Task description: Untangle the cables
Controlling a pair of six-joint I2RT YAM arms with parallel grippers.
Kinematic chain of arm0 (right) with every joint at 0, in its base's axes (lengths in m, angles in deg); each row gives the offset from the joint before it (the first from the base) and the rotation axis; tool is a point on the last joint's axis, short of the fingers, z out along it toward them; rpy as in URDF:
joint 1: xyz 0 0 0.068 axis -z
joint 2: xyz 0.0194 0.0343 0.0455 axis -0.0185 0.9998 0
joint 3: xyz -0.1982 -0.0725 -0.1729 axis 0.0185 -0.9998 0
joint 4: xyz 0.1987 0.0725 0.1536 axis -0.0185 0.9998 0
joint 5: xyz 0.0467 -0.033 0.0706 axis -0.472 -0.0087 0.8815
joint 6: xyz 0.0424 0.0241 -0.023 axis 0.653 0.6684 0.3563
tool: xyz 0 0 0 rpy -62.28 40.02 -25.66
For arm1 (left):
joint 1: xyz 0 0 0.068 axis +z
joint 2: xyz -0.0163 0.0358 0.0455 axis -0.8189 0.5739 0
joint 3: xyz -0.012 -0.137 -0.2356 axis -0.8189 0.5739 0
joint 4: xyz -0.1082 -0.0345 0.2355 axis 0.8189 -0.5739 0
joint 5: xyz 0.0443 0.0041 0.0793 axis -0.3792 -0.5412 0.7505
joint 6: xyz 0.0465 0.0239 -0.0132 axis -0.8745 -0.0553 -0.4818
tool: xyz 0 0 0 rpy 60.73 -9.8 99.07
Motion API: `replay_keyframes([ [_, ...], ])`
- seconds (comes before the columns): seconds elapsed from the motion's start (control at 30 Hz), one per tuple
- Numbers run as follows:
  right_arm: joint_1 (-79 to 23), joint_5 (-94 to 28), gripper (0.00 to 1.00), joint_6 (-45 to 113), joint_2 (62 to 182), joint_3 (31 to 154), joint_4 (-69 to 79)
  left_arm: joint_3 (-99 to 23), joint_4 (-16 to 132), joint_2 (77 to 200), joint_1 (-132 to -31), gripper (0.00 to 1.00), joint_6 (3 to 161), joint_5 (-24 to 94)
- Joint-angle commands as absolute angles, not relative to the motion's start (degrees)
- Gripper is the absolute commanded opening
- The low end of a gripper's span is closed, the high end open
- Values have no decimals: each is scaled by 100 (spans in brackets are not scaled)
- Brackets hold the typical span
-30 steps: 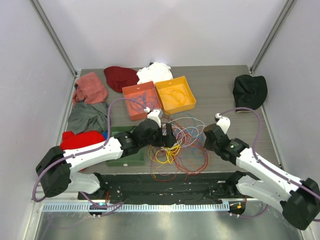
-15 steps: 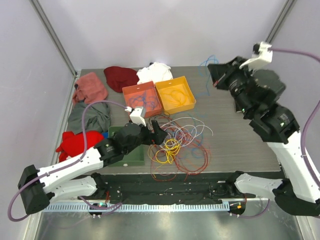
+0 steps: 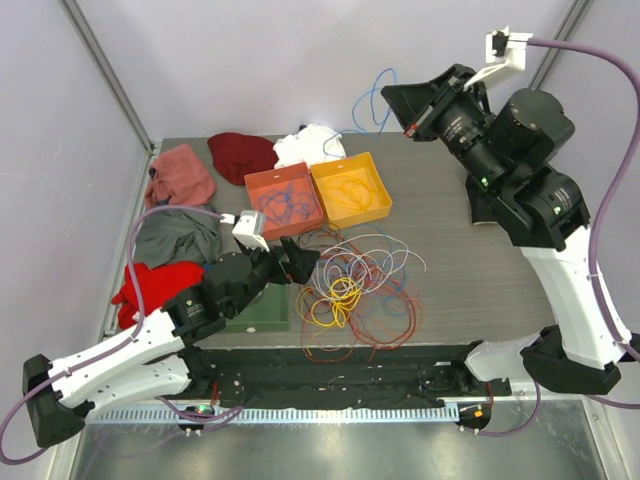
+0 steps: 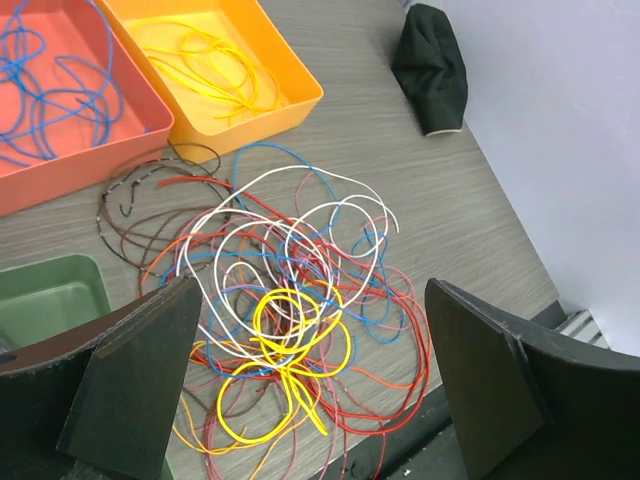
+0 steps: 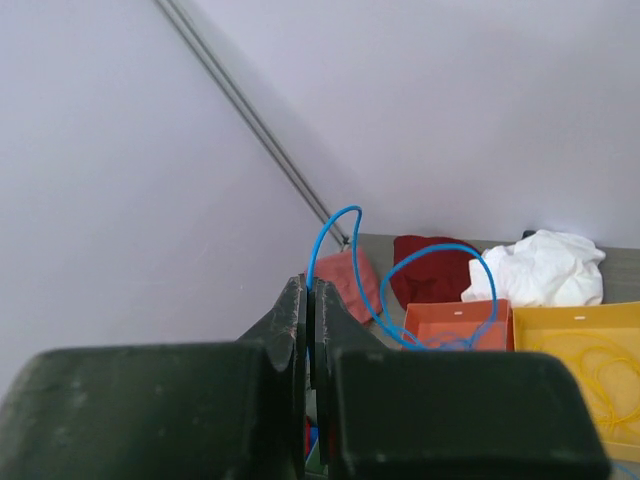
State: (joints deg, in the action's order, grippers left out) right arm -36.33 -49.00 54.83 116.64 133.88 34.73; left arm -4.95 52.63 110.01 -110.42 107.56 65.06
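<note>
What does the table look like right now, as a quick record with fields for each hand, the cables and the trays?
left hand: open, above the cable pile, holding nothing
right hand: shut on a blue cable, high above the table
blue cable: dangling in loops from the right hand
cable pile: tangled red, yellow, white and blue wires on the table
red-orange tray: blue cables inside
yellow tray: yellow cables inside

Grey table: tangled cables, orange tray, yellow tray, green tray, cloths.
</note>
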Motion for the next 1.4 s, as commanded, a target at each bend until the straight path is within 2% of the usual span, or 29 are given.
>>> replay_keyframes([
  [0.0,-3656,-4409,1,5660,11975,13099,3218,-514,5081,10801,-11044,99,10765,7025],
  [0.2,-3656,-3847,1,5502,12826,12957,3174,-550,3085,10424,-11044,98,11977,8711],
  [0.33,-3656,-3662,1,5449,13346,12860,2999,-260,2415,9879,-11044,98,12496,8819],
  [0.67,-3656,-3732,1,5326,14576,13113,2313,277,2186,8665,-11044,97,12647,9038],
  [1.07,-3787,-3301,1,5545,16202,14387,2154,162,2168,8744,-11044,97,12304,9118],
  [1.27,-3823,-3292,1,5528,16581,14223,2225,180,2186,8744,-11044,97,12268,9109],
  [1.3,-3831,-3301,5,5519,16581,14178,2251,189,2195,8744,-11053,97,12268,9109],
  [1.33,-3823,-3371,28,5502,16616,14152,2295,198,2195,8761,-11044,97,12268,9083],
  [1.37,-3849,-3441,39,5449,16616,14134,2478,198,2229,8779,-11053,97,12268,9074],
])
